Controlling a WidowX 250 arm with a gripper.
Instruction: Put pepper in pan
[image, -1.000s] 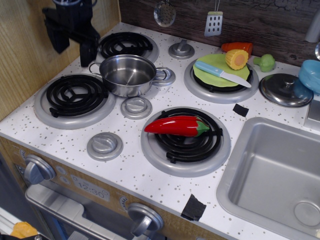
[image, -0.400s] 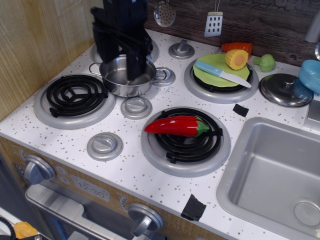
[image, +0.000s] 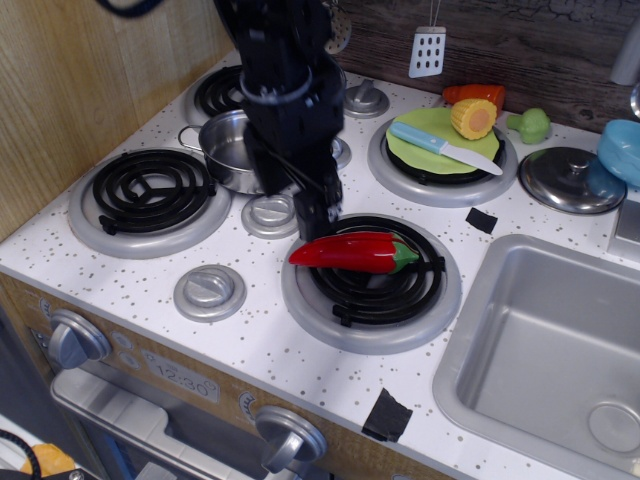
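The gripper (image: 312, 212) hangs in the upper middle of the frame with its dark fingers pointing down at the near burner; they stand wide apart. They hold nothing. The pepper (image: 355, 252) lies just below and slightly right of the fingertips, near them, flat on the burner (image: 372, 283) in the centre of the frame. Its long axis runs nearly left to right, pointed tip toward the left and green stem toward the right. A grasp would likely need to close across that axis, near the thick middle. The pan (image: 226, 150) stands behind the arm, toward the upper left, partly hidden; the part that shows looks empty.
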